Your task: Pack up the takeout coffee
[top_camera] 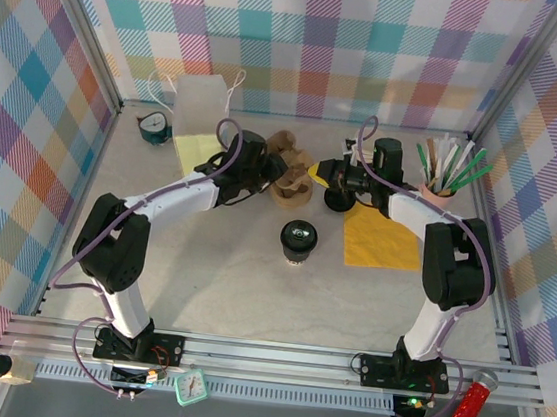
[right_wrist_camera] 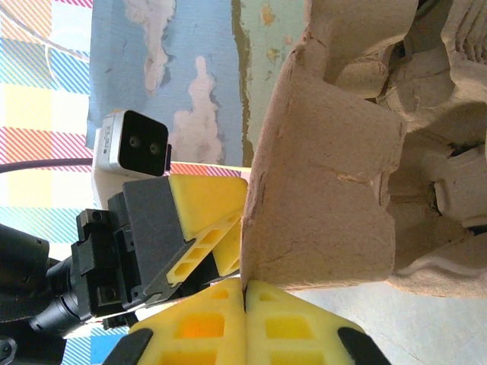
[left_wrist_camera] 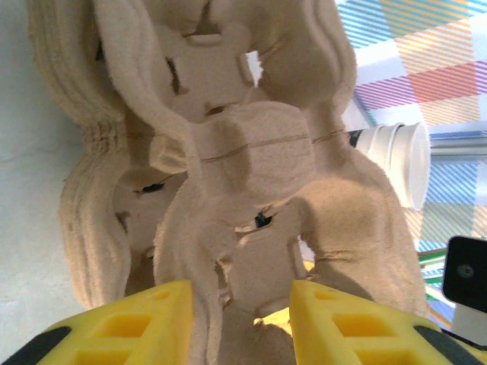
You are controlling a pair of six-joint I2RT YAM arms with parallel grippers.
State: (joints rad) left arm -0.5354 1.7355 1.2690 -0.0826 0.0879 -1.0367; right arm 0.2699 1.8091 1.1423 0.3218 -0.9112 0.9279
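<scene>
Two arms meet at the brown pulp cup carrier (top_camera: 287, 179), at the far middle of the table (top_camera: 199, 290).

Left: the left gripper (left_wrist_camera: 240, 323) has its yellow fingers (left_wrist_camera: 129, 331) spread astride a pulp rim of the carrier. Whether they pinch it or merely straddle it cannot be told.

Centre: the takeout coffee (top_camera: 298, 241), lid on, stands upright on the bare table. It is nearer the arm bases than the carrier and apart from both grippers.

Right: the right gripper (right_wrist_camera: 245, 323) has its fingers pressed together, tips meeting the carrier's lower corner.

Judged step: readying the carrier, whose layered edges suggest several nested ones. The cup is not yet packed. The next move calls for one carrier set flat, wells up, then a gripper opened wide enough for the cup.
</scene>
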